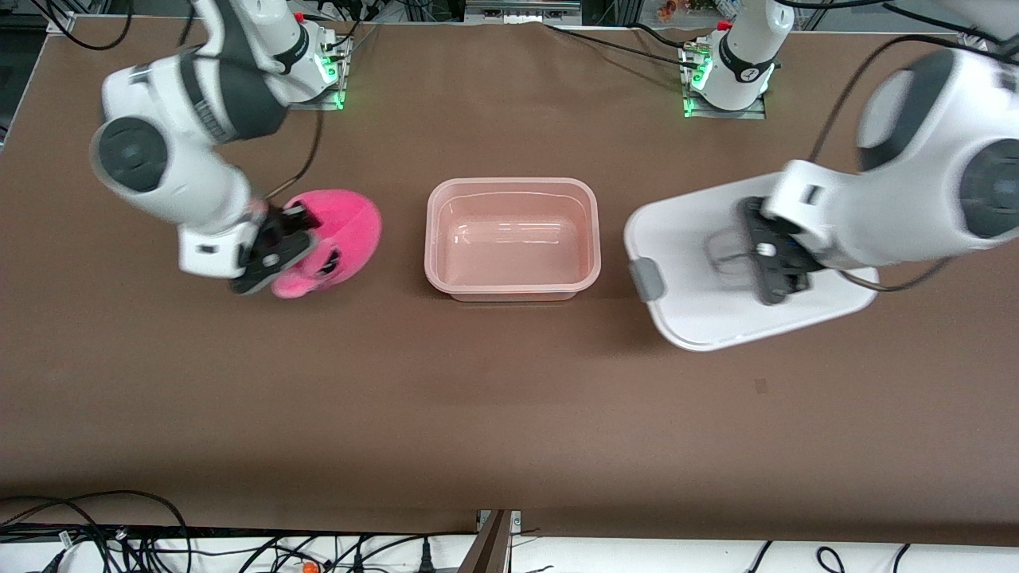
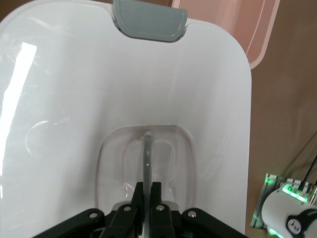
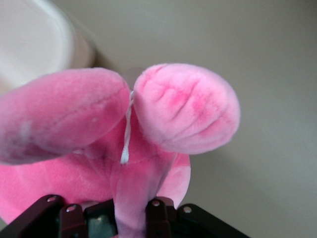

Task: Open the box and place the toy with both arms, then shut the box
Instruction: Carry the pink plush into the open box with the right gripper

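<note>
Progress stood midway: tub (image 1: 513, 239) open and empty; left gripper (image 1: 776, 267), at its 3 o'clock, clamped the lid (image 1: 692, 263) handle; right gripper (image 1: 275, 247), at 9, gripped the plush toy (image 1: 342, 235). Placement and closing remained.

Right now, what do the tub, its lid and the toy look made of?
Tub: translucent pinkish plastic, glossy; the table tints through and the floor glints.
Lid: opaque white plastic, shiny, with window glare; its clip looks matte grey, maybe rubbery.
Toy: bright pink plush, fuzzy and creased.
</note>
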